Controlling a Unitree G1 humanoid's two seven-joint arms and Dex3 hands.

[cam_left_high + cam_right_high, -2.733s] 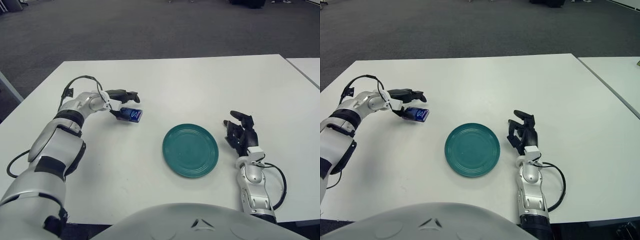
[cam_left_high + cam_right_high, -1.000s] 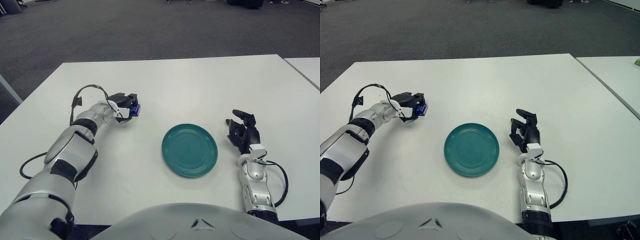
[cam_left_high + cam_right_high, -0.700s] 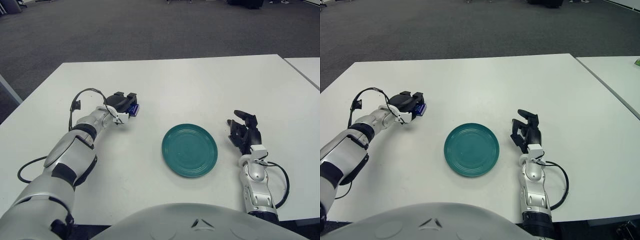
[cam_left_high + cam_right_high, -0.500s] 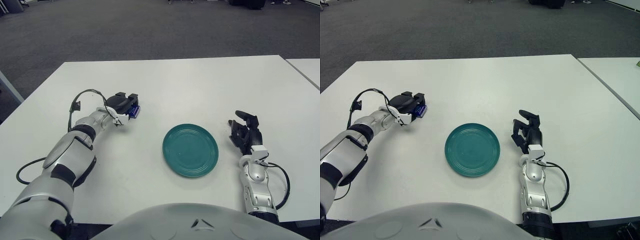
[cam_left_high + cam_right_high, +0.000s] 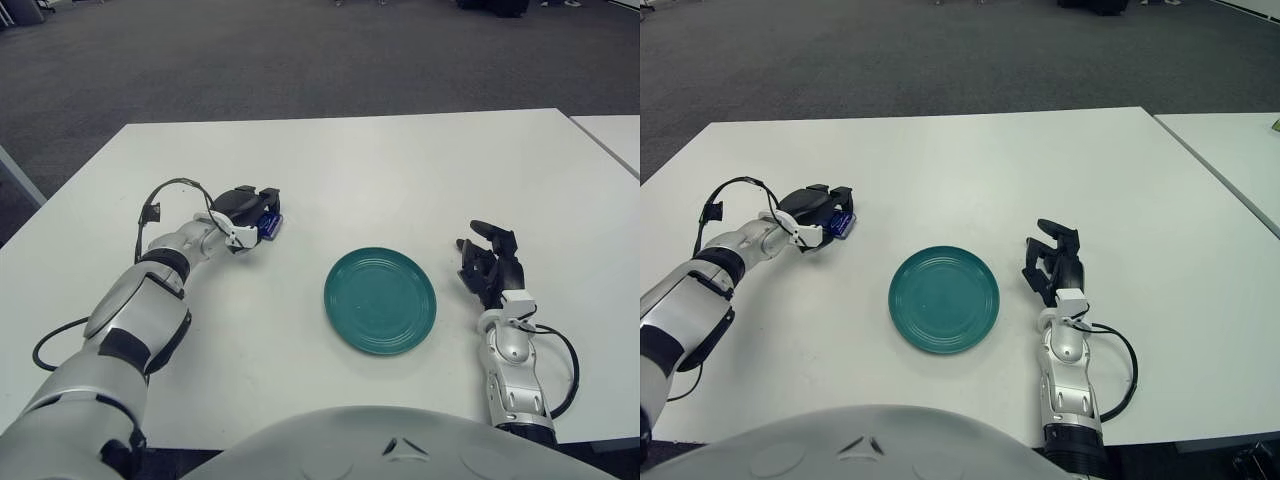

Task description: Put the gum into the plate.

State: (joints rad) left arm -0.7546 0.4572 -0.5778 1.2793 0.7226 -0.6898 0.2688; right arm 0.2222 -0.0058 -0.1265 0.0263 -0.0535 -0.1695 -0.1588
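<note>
1. The robot's left hand [image 5: 247,208], dark-fingered on a silver forearm, sits over the left half of the white rectangular tabletop [image 5: 400,170], nearer the centre than the left edge. Its fingers are curled around the small blue gum packet [image 5: 268,224], which pokes out on the side facing the plate — a grip that seems meant for carrying the gum sideways.

2. The round teal ridged plate [image 5: 380,300] lies flat and bare near the middle of the tabletop, a little toward the near edge. The gum is well apart from it, so the carry to the plate is, in my judgement, not yet done.

3. The right hand [image 5: 491,269] is parked over the right half of the tabletop, just beside the plate's right rim but not touching it. Its dark fingers are loosely spread and hold nothing; it appears idle, out of the way of the transfer.

4. Hard to make out: most of the gum packet is covered by the left fingers, so its label and full shape are unclear — and whether it touches the tabletop or is lifted cannot be told.

5. The robot's grey torso hides the middle of the near edge.
</note>
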